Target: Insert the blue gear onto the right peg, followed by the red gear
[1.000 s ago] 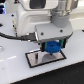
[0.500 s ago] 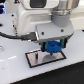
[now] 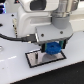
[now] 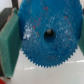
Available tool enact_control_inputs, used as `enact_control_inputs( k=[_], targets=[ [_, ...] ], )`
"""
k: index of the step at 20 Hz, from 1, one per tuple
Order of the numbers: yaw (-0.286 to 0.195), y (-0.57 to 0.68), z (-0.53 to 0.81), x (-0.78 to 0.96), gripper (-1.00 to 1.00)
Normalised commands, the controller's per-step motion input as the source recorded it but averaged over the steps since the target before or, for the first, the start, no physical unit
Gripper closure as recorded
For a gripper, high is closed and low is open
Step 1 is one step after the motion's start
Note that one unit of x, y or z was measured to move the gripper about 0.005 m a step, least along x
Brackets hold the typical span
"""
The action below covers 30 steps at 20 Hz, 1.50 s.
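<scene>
In the exterior view, the gripper (image 3: 51, 46) and the blue gear (image 3: 53, 48) cover the middle of the white plate (image 3: 34, 58), so only the left peg can be made out, and the picture is too coarse to show gear teeth or whether the gear touches the plate. In the wrist view, the blue gear (image 4: 48, 33) fills most of the picture and is cut off at its edges. A red patch (image 4: 2, 80) in one corner is cropped too far to identify.
</scene>
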Motion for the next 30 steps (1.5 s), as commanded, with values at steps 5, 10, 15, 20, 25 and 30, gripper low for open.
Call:
enact_control_inputs(
  k=[5, 10, 15, 20, 25, 30],
  targets=[
    [0.0, 0.02, 0.08, 0.19, 1.0],
    [0.0, 0.02, 0.12, 0.14, 1.0],
    [0.0, 0.03, 0.02, 0.09, 1.0],
    [0.0, 0.03, 0.09, 0.11, 1.0],
    [0.0, 0.03, -0.09, 0.03, -1.0],
    [0.0, -0.01, -0.04, 0.06, 1.0]
  ],
)
